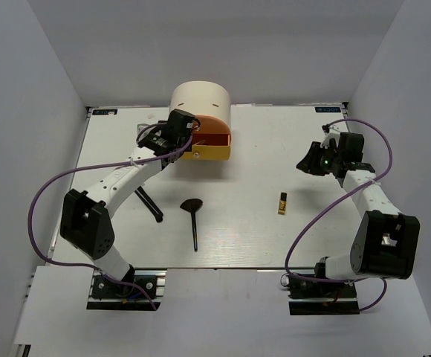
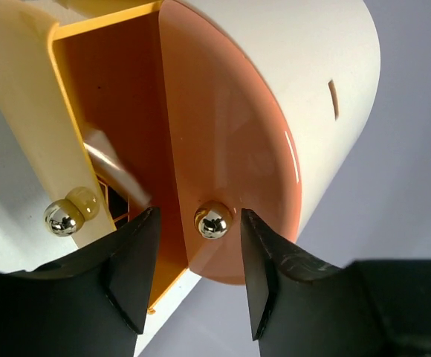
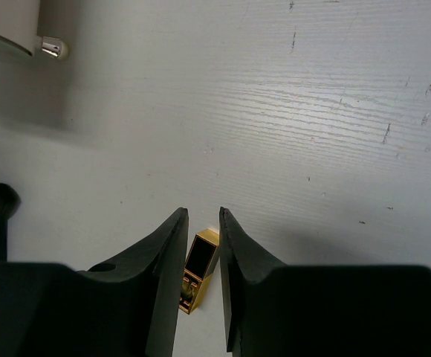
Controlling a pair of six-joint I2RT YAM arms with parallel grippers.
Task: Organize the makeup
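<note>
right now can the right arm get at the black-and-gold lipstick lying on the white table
Probably yes: the black-and-gold lipstick lies alone close by the right gripper, with nothing between them.

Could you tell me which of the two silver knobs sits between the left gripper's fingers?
The knob on the orange drawer front; the other knob, on the yellow drawer, lies outside the left gripper.

The top external camera looks steeply down from above the near edge over the whole table (image 1: 260,149), while the left wrist camera sits close against the round box (image 2: 290,89) and the right wrist camera faces down at the black-and-gold lipstick (image 3: 199,260), both also visible from above.
</note>
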